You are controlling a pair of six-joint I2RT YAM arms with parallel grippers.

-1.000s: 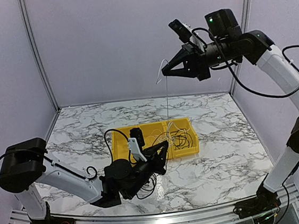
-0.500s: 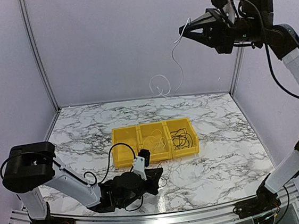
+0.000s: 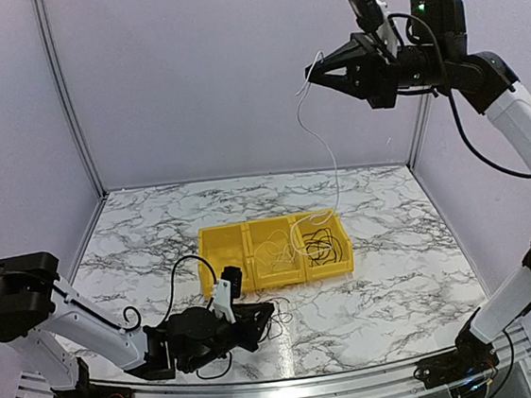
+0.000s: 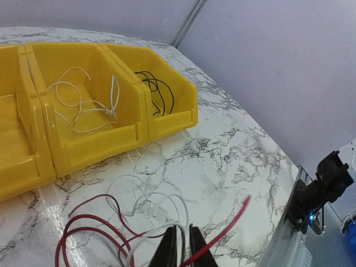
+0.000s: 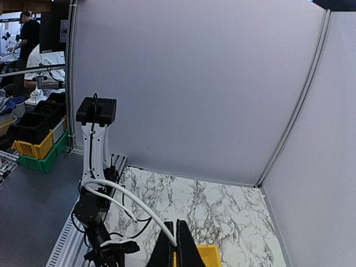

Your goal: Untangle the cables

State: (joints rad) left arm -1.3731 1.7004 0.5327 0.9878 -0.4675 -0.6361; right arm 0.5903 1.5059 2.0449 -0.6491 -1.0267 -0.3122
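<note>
The cables [image 3: 273, 310] are in three places: a loose red-and-white tangle on the worktop [image 3: 414, 259] just in front of the yellow bin [image 3: 255, 278]; white wires [image 4: 83, 108] in the bin's middle compartment; black wires [image 4: 158, 94] in its right one. One long white wire [image 3: 337, 187] hangs from high above the worktop down to the bin; its lower end seems to rest near the wall between the middle and right compartments, though the top view is too coarse to say which.

The right jaws are closed on the top of that white wire, which curves away from them in the right wrist view; the left jaws, low over the worktop, are slightly open around a red wire [image 4: 222, 223] close to its free end.

These wires look almost weightless and wholly limp; they will sag, spring into loops and drag their neighbours along when pulled; a thin smooth sheath may slip through a loose pinch. The best hold is probably near a free end, where a strand can be drawn out lengthwise through the loops; a grasp mid-loop would likely tighten the knot.
</note>
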